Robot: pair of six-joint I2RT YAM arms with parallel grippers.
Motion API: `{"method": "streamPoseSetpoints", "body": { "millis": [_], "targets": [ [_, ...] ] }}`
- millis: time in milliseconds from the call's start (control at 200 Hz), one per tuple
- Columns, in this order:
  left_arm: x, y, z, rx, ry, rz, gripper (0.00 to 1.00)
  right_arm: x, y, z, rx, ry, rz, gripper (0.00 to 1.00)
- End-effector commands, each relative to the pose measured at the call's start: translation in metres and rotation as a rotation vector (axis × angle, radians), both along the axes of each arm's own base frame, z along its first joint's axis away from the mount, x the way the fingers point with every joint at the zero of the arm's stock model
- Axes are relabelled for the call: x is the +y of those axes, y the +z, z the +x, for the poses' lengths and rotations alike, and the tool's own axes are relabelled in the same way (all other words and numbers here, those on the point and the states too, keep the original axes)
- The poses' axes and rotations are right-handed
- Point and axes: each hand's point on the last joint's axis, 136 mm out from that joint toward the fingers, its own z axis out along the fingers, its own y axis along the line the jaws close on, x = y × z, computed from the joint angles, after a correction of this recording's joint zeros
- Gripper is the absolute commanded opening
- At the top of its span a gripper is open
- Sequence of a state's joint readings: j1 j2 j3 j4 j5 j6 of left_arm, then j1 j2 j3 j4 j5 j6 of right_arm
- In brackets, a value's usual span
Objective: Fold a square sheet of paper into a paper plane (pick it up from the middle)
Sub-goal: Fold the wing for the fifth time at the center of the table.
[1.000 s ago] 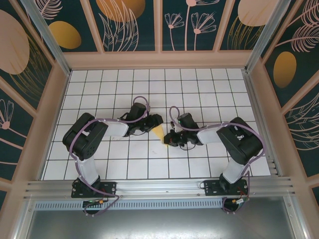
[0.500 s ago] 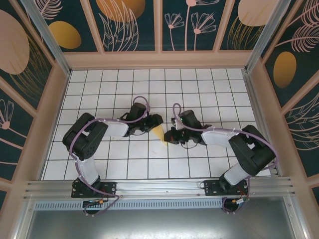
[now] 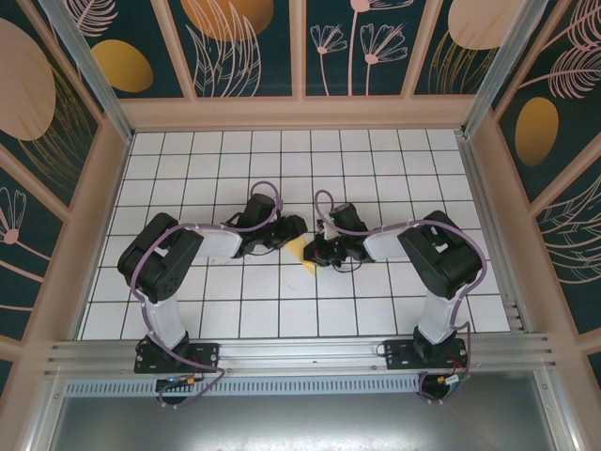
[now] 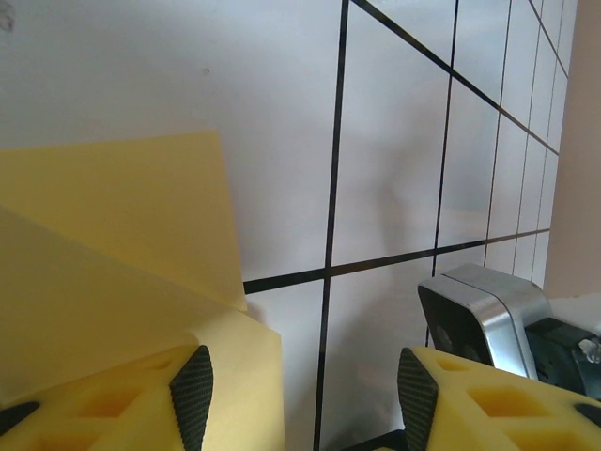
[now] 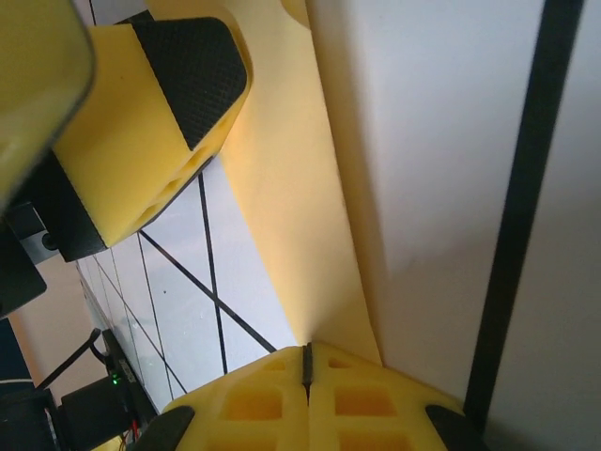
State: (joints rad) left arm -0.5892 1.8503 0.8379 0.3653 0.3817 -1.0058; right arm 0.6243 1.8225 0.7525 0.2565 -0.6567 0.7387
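Right gripper [image 5: 307, 365]: fingers pressed together, with no gap at the seam. A narrow folded end of the paper [image 5: 296, 178] ran into that seam and was pinched there. From above, this gripper [image 3: 317, 254] was low over the surface [image 3: 376, 169], pointing toward the left side.

Left gripper [image 4: 305, 399]: jaws spread, gripping nothing. One black pad [image 4: 195, 395] sat against the paper [image 4: 113, 225], whose edge reached partway into the gap. The other pad stood clear of it over bare tile. From above, this gripper [image 3: 294, 228] faced the right one, the two tips close together with the paper [image 3: 300, 250] between them.

Paper: pale yellow and partly folded. The left wrist camera showed two overlapping layers with a diagonal crease. It lay about the middle of the surface, well apart from all four edges and every corner. Most of it was hidden from above by the grippers.

Surface: white tiles with black grid lines [image 4: 331, 188]. Both arms [image 3: 164, 258] reached inward from the near edge. Dark walls [image 3: 244, 47] with a plant pattern enclosed the other three sides.
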Motion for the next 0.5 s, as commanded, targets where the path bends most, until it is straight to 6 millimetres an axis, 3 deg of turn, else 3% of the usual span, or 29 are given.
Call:
{"method": "streamPoseSetpoints", "body": {
  "millis": [0, 260, 495],
  "targets": [
    [0.032, -0.034, -0.012, 0.079, 0.050, 0.135, 0.60, -0.012, -0.025, -0.016, 0.065, 0.004, -0.054, 0.00],
    [0.004, 0.029, 0.002, -0.047, -0.005, -0.040, 0.65, -0.013, -0.027, -0.022, 0.076, 0.001, -0.038, 0.00],
    [-0.011, 0.038, 0.001, -0.068, -0.050, -0.098, 0.67, -0.012, -0.027, -0.022, 0.075, 0.002, -0.038, 0.00]
  ]
}}
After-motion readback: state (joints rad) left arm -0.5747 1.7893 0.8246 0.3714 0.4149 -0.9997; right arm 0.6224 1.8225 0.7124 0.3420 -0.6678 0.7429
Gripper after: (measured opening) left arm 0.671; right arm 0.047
